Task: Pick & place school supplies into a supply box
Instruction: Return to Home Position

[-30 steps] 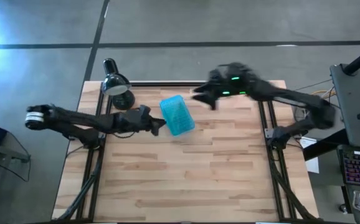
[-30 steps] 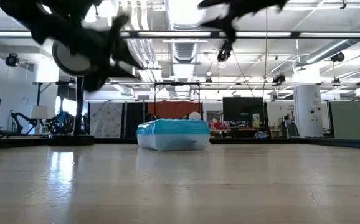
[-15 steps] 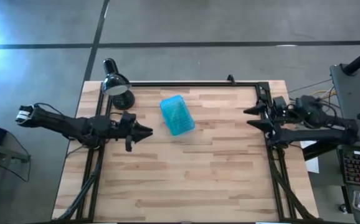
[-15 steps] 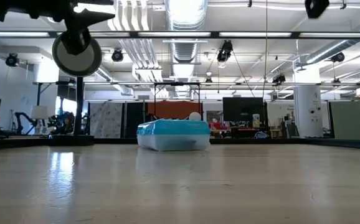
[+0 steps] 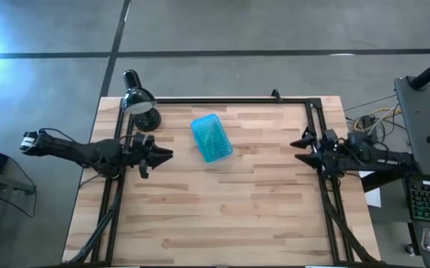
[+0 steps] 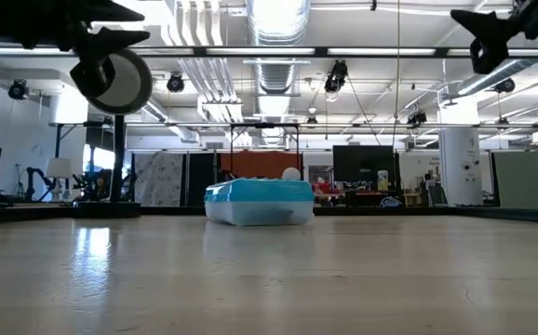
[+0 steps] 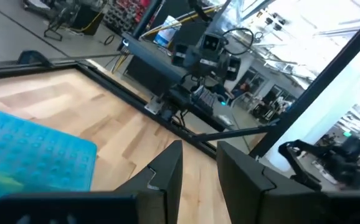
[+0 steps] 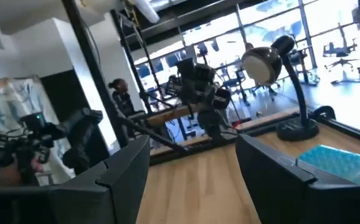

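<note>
High view: the left gripper [image 5: 163,155], fingers a narrow gap apart and holding nothing, hangs over the left edge of the table [image 5: 230,212]. The right gripper [image 5: 299,143], fingers wide apart and empty, sits at the right edge. Between the 2, the supply box [image 5: 212,138] lies shut, teal lid up, near the desk lamp [image 5: 142,106]. Risk: a low homeward swing of the left arm could clip lamp or box.

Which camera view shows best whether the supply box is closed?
The low view: it shows the supply box side-on, teal lid flat on the clear tray. The high view shows only the lid's top; both wrist views only part of it.
</note>
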Available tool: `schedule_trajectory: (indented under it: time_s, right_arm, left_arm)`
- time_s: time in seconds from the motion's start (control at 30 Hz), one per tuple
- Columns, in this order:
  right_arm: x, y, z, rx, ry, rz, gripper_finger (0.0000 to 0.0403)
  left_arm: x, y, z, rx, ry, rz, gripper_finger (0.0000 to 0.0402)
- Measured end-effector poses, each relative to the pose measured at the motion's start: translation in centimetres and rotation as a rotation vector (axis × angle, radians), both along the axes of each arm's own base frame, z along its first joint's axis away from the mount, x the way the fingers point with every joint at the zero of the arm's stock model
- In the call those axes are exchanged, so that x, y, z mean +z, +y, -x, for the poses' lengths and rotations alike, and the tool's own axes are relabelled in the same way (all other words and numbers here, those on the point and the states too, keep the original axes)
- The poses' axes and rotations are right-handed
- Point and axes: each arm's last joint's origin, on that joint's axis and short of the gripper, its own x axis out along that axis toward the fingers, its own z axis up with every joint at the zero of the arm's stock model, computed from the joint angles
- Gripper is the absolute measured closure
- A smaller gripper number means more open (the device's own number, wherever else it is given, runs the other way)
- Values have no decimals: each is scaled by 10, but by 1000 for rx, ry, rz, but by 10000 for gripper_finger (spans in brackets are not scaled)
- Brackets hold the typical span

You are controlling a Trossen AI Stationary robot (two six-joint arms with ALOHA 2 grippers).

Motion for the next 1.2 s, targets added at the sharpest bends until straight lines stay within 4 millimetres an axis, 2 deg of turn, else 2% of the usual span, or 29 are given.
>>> schedule_trajectory:
  time_s: [0.2,0.37,0.43,0.5,0.57,0.7,0.87,1.0,1.2]
  right_arm:
    - [-26,0,-8,2,66,-1,172]
    - [-54,-1,-17,-8,153,-6,172]
    - [-62,-1,-18,-16,151,-7,172]
    - [-64,-1,-19,-13,69,-3,172]
    - [-62,-1,-19,-15,-39,1,172]
    - [-56,-2,-19,-21,-92,3,172]
    - [-65,-2,-20,-21,-8,-1,172]
    - [-79,-2,-21,-25,139,-7,172]
    - [-81,-6,-21,-71,153,-12,172]
  left_arm:
    - [-18,0,7,-40,2,83,319]
    - [-42,0,7,-39,60,80,319]
    - [-50,2,9,-42,-7,90,319]
    - [-60,4,13,-6,-101,106,319]
    - [-58,2,15,-24,-110,111,319]
    - [-59,1,17,-40,-124,114,319]
    - [-64,1,20,-44,-66,104,319]
    - [-68,4,24,-27,-35,98,319]
    - [-76,11,33,30,34,87,319]
